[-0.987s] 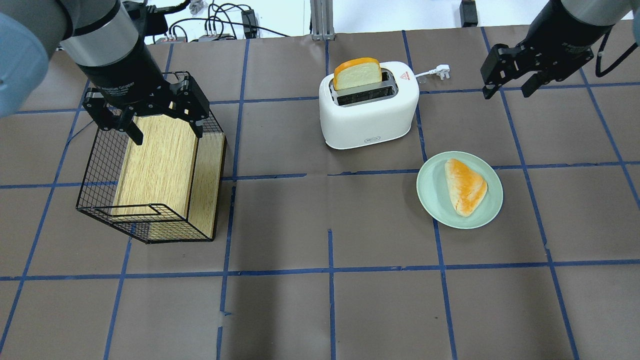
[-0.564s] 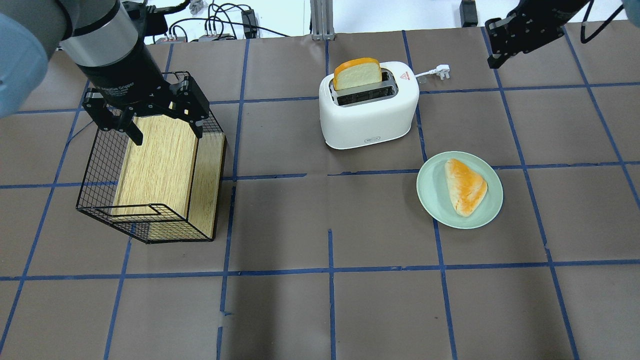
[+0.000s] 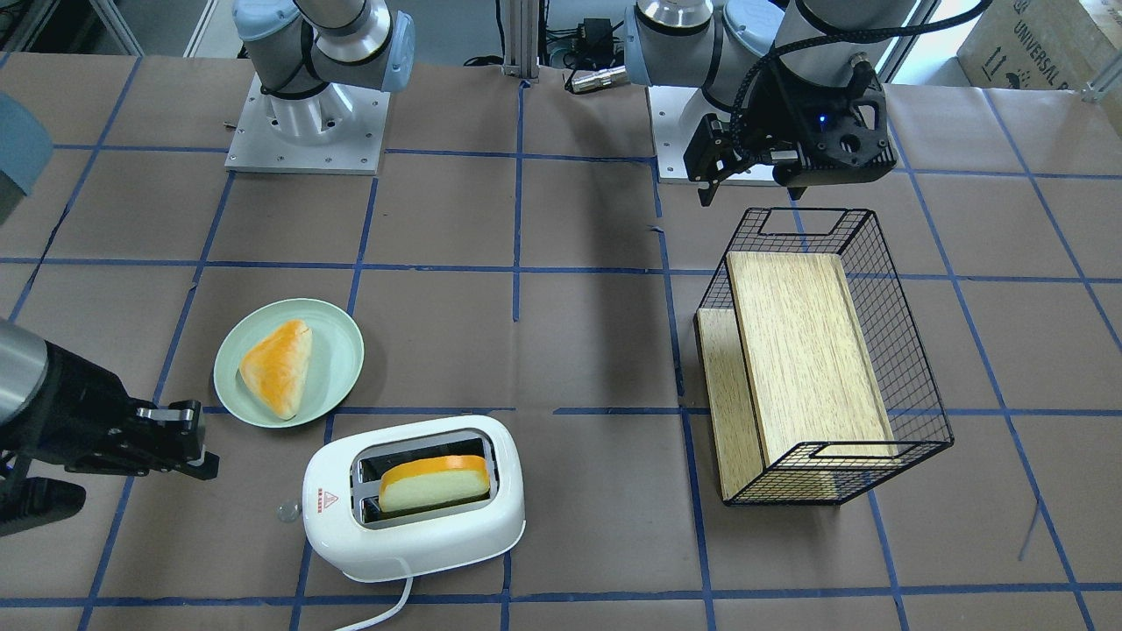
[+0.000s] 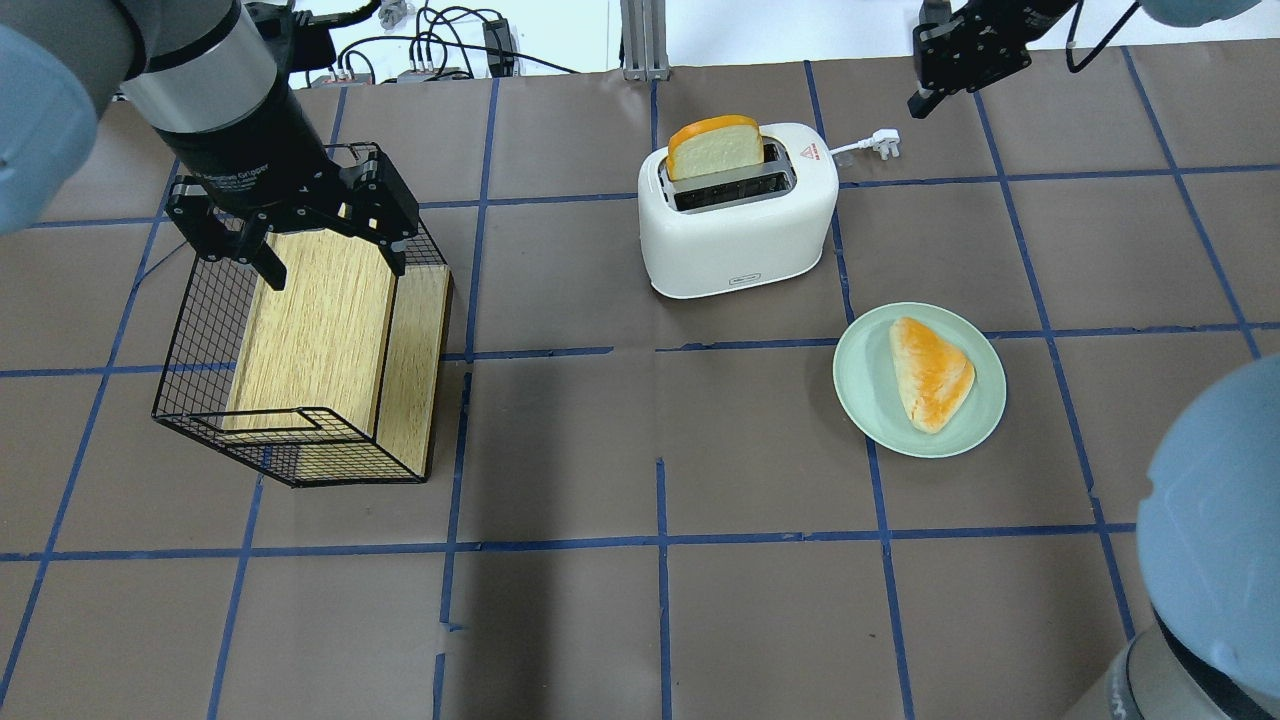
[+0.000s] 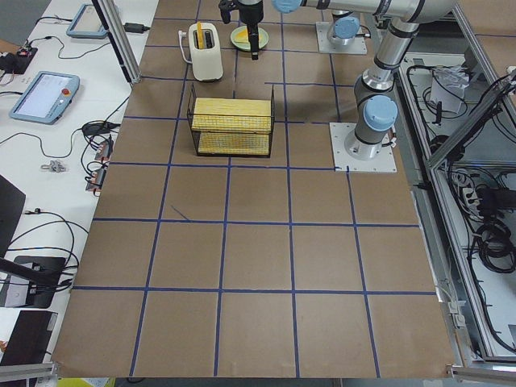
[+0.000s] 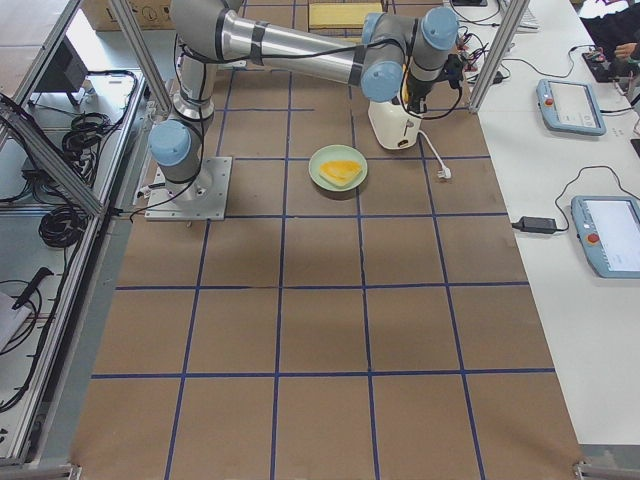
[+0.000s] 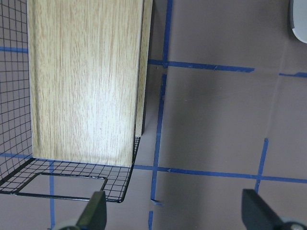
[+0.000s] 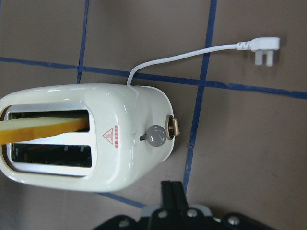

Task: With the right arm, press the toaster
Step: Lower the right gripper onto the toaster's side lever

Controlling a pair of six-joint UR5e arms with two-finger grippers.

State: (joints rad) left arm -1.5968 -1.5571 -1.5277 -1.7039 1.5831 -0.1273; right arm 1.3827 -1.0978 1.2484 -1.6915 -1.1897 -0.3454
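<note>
Hovering right gripper [image 8: 171,194]: jaws were pinched together, held nothing, hung above the table, touched nothing.
Toaster [image 8: 134,108]: white, upright on the table, just ahead of those jaws and mostly to their left in the wrist view; untouched.
Lever knob [image 8: 156,135]: on the toaster's end wall, the part nearest the closed jaws, a gap between.
Bread slice [image 8: 45,127]: stood in one slot, well left of the jaws.
Plug [image 8: 266,48]: lay loose beyond the jaws, to their right.
Left gripper [image 7: 175,215]: jaws were spread wide, empty, over the wire basket [image 7: 14,72] end rim.
Wooden board [image 7: 81,81]: inside the basket, ahead of the left jaws.
</note>
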